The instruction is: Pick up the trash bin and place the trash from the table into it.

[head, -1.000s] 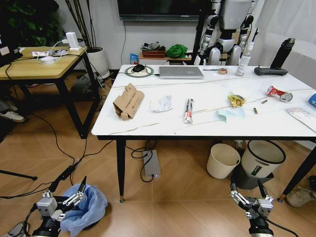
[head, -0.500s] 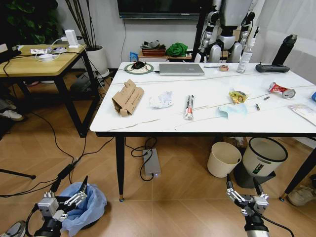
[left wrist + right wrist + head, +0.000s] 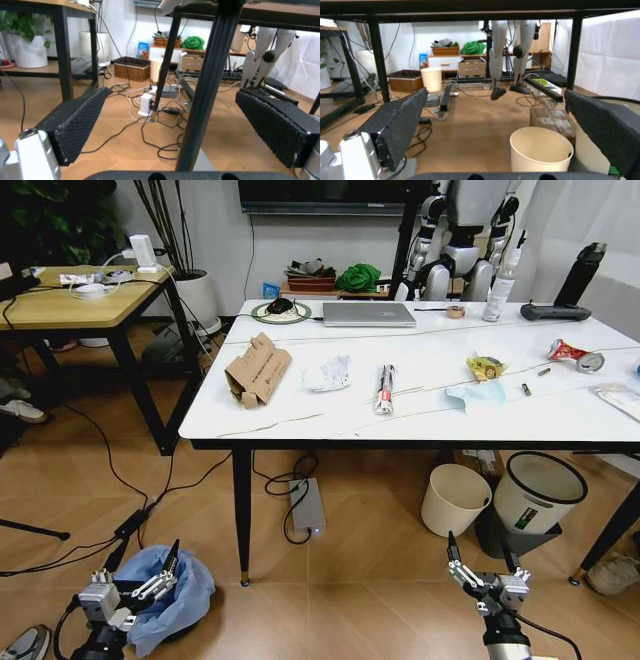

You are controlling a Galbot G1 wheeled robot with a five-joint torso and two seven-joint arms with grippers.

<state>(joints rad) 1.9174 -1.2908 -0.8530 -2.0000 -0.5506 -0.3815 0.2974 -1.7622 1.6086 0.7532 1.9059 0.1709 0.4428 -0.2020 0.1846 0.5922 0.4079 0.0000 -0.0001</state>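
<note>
A: Start with the table (image 3: 300, 418). White marble-look top, well ahead of the robot and above gripper level. The trash is spread across it: torn cardboard (image 3: 258, 369), crumpled paper (image 3: 327, 373), a wrapper (image 3: 384, 390), a blue mask (image 3: 476, 394), a crushed red can (image 3: 570, 354). None of it binned yet.

B: And the trash bin (image 3: 175, 598)?

A: On the floor, low on the robot's left, blue bag puffed out around it, near the table's front left leg (image 3: 240, 515).

B: Which arm is nearer?

A: The left gripper (image 3: 135, 585), plainly. It hangs right at the bag's near edge, apparently just over it. Jaws spread wide, holding nothing; its wrist view looks between the empty pads (image 3: 75, 123) at table legs and cables.

B: The right one?

A: Right gripper (image 3: 480, 570) low on the opposite side, well apart from the bin, jaws likewise wide and empty, facing the cream bin (image 3: 540, 150). My judgement: bin pick belongs to the left arm.
</note>
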